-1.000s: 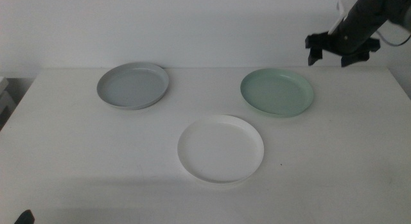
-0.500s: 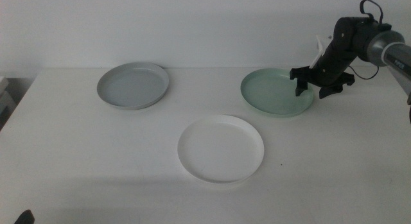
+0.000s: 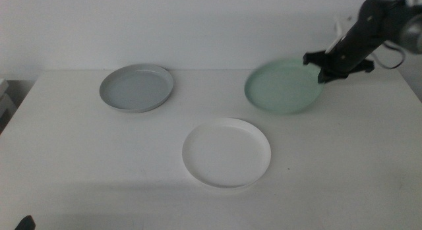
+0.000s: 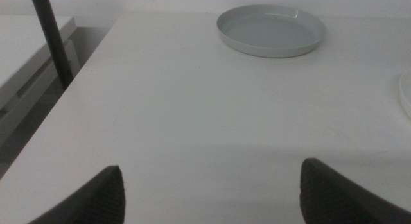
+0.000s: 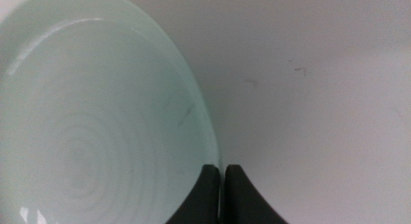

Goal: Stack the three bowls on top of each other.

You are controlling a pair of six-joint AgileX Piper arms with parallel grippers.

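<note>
A bare test bench in a lab-like room: a plain white table [image 3: 79, 164] set against a blank white wall [image 3: 198, 26], with a dark metal stand pole [image 4: 50, 38] just off the table's left edge and a robot arm [image 3: 369, 32] over its far right corner

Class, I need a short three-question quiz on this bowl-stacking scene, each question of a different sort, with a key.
1. True or false: the right end effector is shut on the mint green bowl.
2. Which bowl lies nearest the camera: A light grey bowl, B white bowl, C mint green?
3. Fill in: the left end effector waits with jaws ____.

Key: 1 true; 2 B; 3 open.
</note>
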